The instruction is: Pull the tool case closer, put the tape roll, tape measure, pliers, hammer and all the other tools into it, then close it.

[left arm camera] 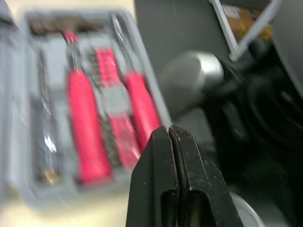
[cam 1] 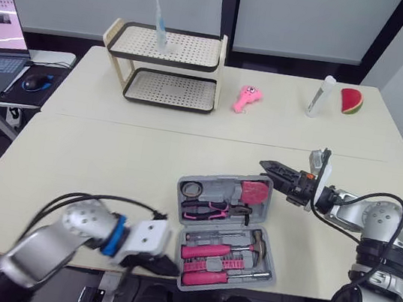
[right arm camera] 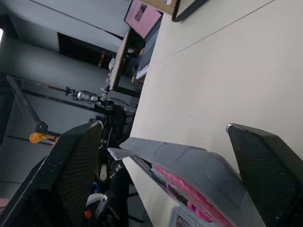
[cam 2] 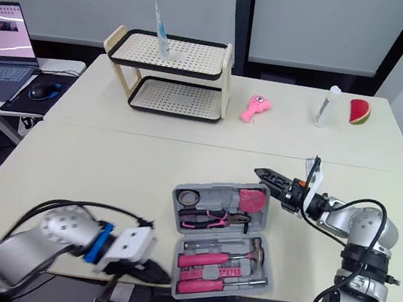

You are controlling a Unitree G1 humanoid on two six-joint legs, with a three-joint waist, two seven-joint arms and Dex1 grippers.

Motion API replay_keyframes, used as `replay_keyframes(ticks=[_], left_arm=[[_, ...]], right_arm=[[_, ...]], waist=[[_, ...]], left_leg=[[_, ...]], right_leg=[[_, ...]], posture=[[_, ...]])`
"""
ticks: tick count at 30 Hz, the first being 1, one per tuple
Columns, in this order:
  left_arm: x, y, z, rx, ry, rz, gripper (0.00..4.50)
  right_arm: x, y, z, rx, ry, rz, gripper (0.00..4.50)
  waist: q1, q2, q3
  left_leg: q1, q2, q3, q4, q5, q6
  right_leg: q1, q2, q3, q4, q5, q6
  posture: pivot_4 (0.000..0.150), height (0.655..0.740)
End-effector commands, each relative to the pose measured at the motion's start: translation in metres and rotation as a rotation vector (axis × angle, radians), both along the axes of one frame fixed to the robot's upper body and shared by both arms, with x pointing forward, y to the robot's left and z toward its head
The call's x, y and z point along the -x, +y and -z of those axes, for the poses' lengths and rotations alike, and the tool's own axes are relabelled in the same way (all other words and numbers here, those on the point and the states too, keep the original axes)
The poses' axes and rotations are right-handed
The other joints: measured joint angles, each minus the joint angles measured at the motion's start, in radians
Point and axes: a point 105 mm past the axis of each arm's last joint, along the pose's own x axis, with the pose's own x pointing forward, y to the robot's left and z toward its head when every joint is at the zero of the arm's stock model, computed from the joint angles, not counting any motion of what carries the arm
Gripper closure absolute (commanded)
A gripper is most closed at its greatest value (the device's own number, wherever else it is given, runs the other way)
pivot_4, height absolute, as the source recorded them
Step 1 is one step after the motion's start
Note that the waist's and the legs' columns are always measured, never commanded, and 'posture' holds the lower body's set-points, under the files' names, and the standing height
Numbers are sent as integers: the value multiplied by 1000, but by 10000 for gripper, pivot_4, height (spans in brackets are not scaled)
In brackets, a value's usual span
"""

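Left gripper sits at the near edge of the table, just beside the near left corner of the tool case. Its 2 fingers are pressed together with nothing between them. Right gripper is near the far right corner of the case, its 2 fingers spread wide and empty (we cannot tell whether it touches the case).

We note the case lies open, its far half tilted up, near the front edge of the table, between the 2 grippers. Far half: tape roll, tape measure, pliers. Near half: hammer and 2 pink-handled tools.

On the far side of the table, well apart from the case: a 2-tier rack, a pink toy, a white bottle.
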Motion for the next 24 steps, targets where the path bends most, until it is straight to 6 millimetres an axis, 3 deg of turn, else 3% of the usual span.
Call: replay_keyframes(ticks=[1,3,6,10,12,15,19,24], left_arm=[[6,25,7,-53,-22,-22,45000],[7,42,16,-89,-24,-58,45000],[1,49,25,-98,-54,-116,45000],[-12,44,35,-86,-108,-179,45000],[-16,34,35,-53,-102,-209,45000],[-26,23,36,-28,-119,-253,45000],[-33,26,37,-44,-128,-275,45000],[-34,15,21,62,-131,-253,45000]], right_arm=[[26,0,-30,-17,-73,-116,338],[44,-2,-39,-9,-103,-193,338],[75,-4,-44,40,-127,-308,338],[122,-4,-40,208,-141,-463,338],[135,-6,-36,286,-150,-482,338],[136,-10,-29,303,-143,-435,338],[139,-10,-21,341,-136,-433,338],[100,-30,-13,425,-190,-223,338]], waist=[[0,1,1],[2,1,1],[6,1,1],[9,2,2],[7,1,1],[6,-2,0],[5,-2,0],[6,-3,0]], left_leg=[[0,0,0,-1,0,0],[0,0,0,-2,0,0],[-1,0,0,-2,0,0],[-2,-1,-1,-3,0,0],[-2,0,-1,-2,0,0],[-2,0,-1,-2,0,0],[-1,0,-1,-3,0,0],[-1,-1,0,-2,0,0]], right_leg=[[0,0,0,-2,0,0],[0,-1,0,-3,0,0],[1,-2,0,-6,0,0],[3,-3,0,-11,0,0],[3,-2,0,-11,0,0],[4,-1,-1,-11,0,0],[4,0,-1,-11,0,0],[4,0,-1,-11,0,0]], posture=[[1500,7400],[1500,7400],[1500,7400],[1500,7400],[1500,7400],[1500,7400],[1500,7400],[1500,7400]])
